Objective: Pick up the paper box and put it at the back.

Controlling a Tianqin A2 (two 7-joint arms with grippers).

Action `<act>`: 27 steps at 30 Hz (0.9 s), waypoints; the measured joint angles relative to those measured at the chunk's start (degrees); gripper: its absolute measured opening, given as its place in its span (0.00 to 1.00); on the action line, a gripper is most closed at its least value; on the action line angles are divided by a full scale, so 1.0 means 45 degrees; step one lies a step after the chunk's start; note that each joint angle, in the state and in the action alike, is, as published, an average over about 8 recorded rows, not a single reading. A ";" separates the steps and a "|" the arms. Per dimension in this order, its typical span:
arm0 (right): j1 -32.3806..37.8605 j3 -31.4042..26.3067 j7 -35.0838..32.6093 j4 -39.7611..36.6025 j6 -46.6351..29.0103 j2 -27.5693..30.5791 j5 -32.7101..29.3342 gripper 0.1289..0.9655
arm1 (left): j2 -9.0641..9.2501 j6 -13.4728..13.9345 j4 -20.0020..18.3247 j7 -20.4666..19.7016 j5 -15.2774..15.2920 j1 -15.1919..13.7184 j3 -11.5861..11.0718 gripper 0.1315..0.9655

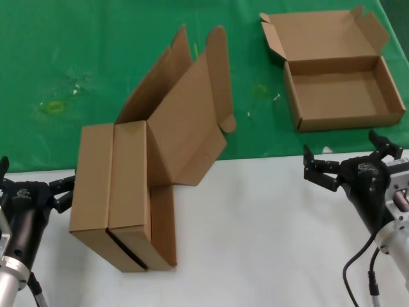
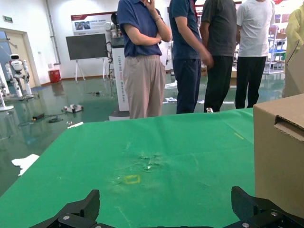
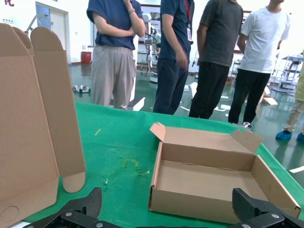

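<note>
- Paper box (image 1: 339, 77), open with its lid hinged back, lies flat on the green cloth (image 1: 77, 57) at the far right; the right wrist view shows it (image 3: 213, 180) empty, just beyond the right claw.
- Two further boxes stand on edge side by side at the left, straddling the border between the cloth and the white tabletop (image 1: 268, 230): a closed box (image 1: 92, 185) outermost, and beside it a box with raised lid (image 1: 172, 147), its rounded flaps pointing up.
- Right gripper (image 1: 348, 160) hovers low over the white tabletop, near the front edge of the paper box, fingers spread wide, nothing held.
- Left gripper (image 1: 35, 182) sits at the left edge of the table, just beside the closed box; fingers spread wide in the left wrist view, holding nothing.
- Five bystanders (image 2: 190, 52) stand behind the table.
</note>
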 joint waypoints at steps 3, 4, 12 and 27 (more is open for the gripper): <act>-0.0022 0.0010 0.0005 0.0023 0.0012 0.0001 0.0011 1.00 | 0.0000 0.0000 0.0000 0.0000 0.0000 0.0000 0.0000 1.00; -0.0024 0.0011 0.0006 0.0025 0.0013 0.0001 0.0012 1.00 | 0.0000 0.0000 0.0000 0.0000 0.0000 0.0000 0.0000 1.00; -0.0026 0.0013 0.0006 0.0028 0.0014 0.0001 0.0013 1.00 | 0.0000 0.0000 0.0000 0.0000 0.0000 0.0000 0.0000 1.00; -0.0026 0.0012 0.0006 0.0028 0.0014 0.0001 0.0013 1.00 | 0.0000 0.0000 0.0000 0.0000 0.0000 0.0000 0.0000 1.00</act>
